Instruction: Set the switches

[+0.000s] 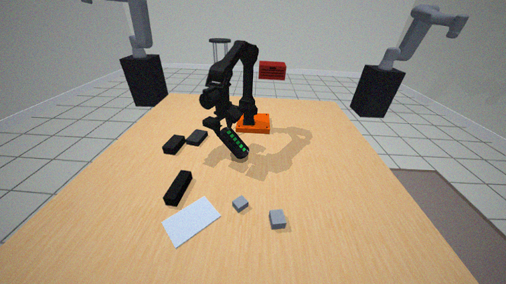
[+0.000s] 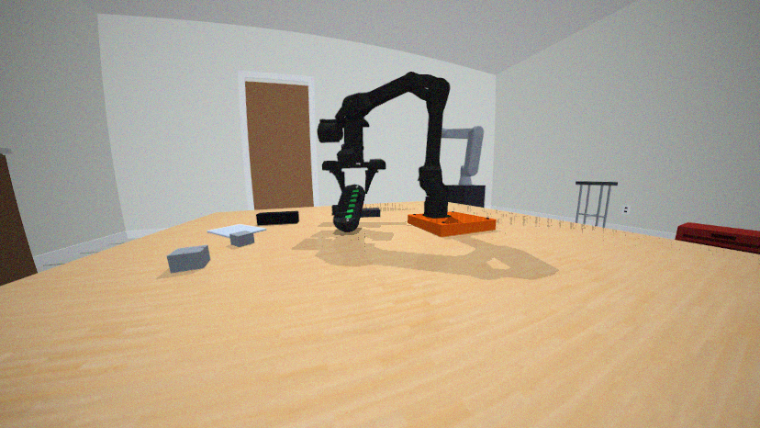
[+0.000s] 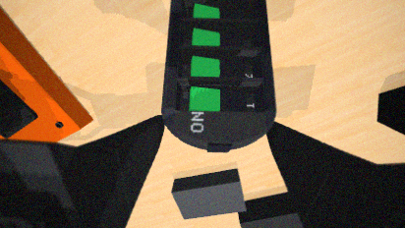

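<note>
"Jaws?"

"Clenched on the dark grey controller unit (image 1: pixel 233 145) (image 2: pixel 349 208) (image 3: pixel 216 135), one finger at each side of its near end in the wrist view."

"Unit's position?"

"In front of the orange base (image 1: pixel 264 130) (image 2: pixel 478 224) (image 3: pixel 74 118), steeply tilted, low over the table (image 1: pixel 280 259) (image 2: pixel 372 345) (image 3: pixel 344 98). Cannot tell whether its lower end touches."

"Switches?"

"Green ends (image 3: pixel 204 99) form a row along the top face; wrist view shows four, with ON printed beyond the nearest. Underside hidden."

"Surroundings?"

"Long black block (image 1: pixel 177 188) (image 2: pixel 277 218) near a pale flat panel (image 1: pixel 190 222) (image 2: pixel 236 230). Small grey block (image 1: pixel 240 203) (image 2: pixel 241 238) and larger grey block (image 1: pixel 277 219) (image 2: pixel 188 258), apart."
</note>
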You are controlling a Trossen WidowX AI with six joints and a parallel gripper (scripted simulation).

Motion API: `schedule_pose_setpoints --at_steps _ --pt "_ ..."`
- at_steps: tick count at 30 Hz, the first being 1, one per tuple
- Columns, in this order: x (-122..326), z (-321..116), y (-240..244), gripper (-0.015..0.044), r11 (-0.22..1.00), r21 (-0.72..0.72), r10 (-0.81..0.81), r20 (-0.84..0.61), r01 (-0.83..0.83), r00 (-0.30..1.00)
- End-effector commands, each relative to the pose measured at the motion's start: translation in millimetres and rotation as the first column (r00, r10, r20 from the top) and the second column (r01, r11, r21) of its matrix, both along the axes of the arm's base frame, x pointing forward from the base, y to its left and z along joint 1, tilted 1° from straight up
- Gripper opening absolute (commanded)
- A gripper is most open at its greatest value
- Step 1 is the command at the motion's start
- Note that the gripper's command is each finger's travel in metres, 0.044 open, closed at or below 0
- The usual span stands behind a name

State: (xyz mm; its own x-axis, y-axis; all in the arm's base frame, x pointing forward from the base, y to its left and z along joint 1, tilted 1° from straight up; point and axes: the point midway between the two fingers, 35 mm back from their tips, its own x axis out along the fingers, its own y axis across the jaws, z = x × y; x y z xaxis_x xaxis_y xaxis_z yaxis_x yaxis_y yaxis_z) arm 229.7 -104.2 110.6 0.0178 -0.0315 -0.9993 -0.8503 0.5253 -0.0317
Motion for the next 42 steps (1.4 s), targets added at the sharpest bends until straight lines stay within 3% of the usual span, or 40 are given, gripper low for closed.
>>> schedule_pose_setpoints --at_steps 1,42 --pt "-3.6 -3.2 -1.5 0.0337 1.000 0.000 0.005 -0.007 -0.005 1.000" --pt "-15.1 -25.0 -21.4 0.0336 1.000 -0.002 0.005 -0.008 -0.005 1.000"
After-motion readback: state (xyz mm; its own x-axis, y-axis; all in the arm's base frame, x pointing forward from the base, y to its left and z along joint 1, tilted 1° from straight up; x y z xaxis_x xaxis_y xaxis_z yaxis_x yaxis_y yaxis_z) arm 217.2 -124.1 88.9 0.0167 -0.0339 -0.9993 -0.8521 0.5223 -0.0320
